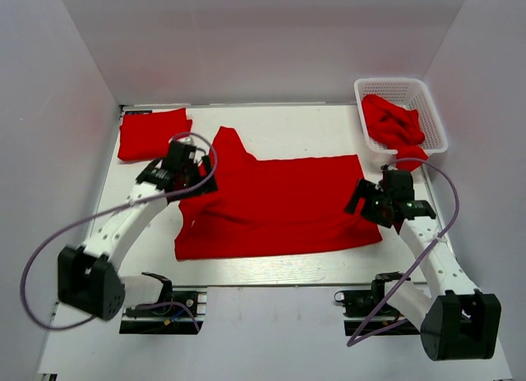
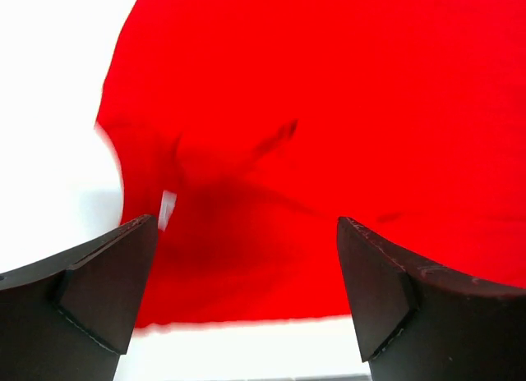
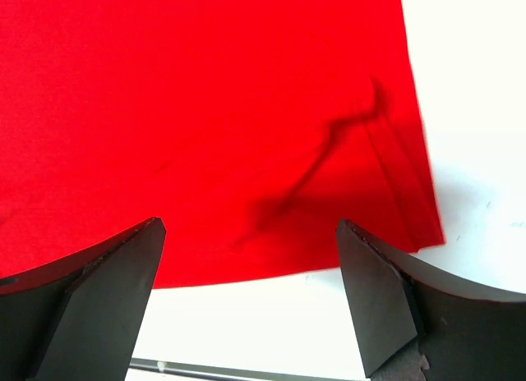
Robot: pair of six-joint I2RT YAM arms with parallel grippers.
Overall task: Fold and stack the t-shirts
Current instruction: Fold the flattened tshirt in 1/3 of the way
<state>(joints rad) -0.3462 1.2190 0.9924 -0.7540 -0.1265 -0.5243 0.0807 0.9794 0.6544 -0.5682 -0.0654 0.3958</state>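
One red t-shirt point(image 1: 279, 204) lies spread across the middle of the white table point(image 1: 288, 126), partly folded, with a sleeve pointing to the back. My left gripper point(image 1: 194, 161) hovers open over its left edge. In the left wrist view the red cloth point(image 2: 312, 135) fills the space beyond the left gripper point(image 2: 246, 233), and nothing sits between the jaws. My right gripper point(image 1: 367, 202) stands open above the shirt's near right corner. The right wrist view shows that corner point(image 3: 205, 110) beyond the empty right gripper point(image 3: 251, 233). A folded t-shirt point(image 1: 152, 133) rests at the back left.
A white lattice basket point(image 1: 391, 82) stands at the back right with crumpled red t-shirts point(image 1: 393, 122) in it, one spilling over its near rim. White walls enclose the table on three sides. Both arm bases sit at the near edge.
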